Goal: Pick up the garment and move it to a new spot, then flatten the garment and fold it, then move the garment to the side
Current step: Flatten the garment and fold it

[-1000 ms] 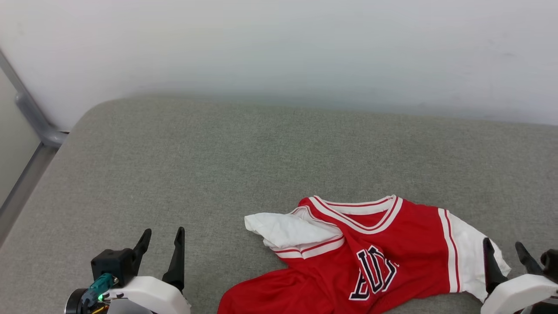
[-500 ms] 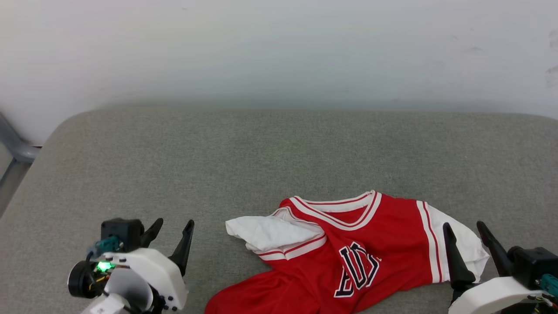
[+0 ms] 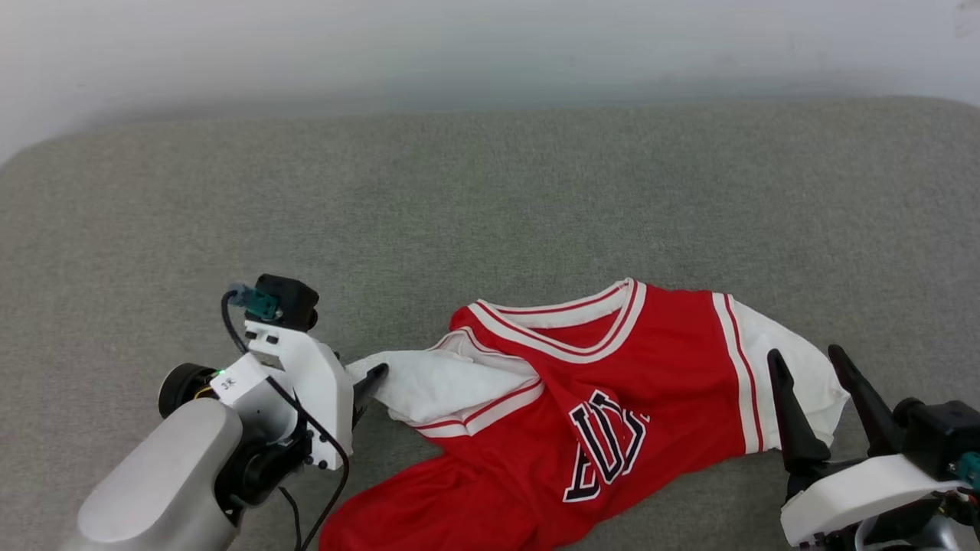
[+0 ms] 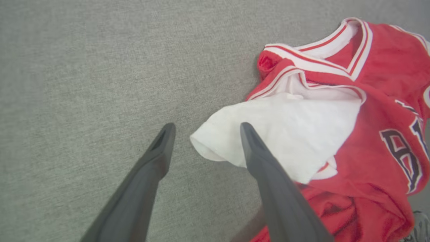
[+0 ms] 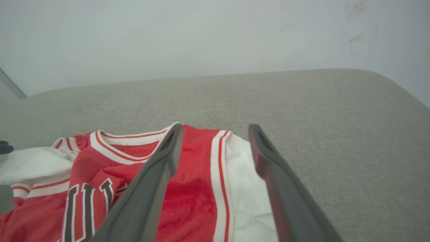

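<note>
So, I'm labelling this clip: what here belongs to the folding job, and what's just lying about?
Job: jersey; left gripper, open, at its white sleeve; right gripper, open, at the other sleeve.
Just there: cushion; wall.

You have the garment [image 3: 651, 398] lying on the cushion [image 3: 459, 214] toward its front edge, right of the middle, collar toward the back edge. Your left gripper [image 4: 206, 127] sits at the garment's left end — the tip of that sleeve [image 3: 436, 383] lies between its fingers. Your right gripper [image 3: 804, 353] sits at the front right, over the other sleeve [image 3: 773, 329]. Behind the cushion's back edge stands the wall [image 3: 459, 46].
</note>
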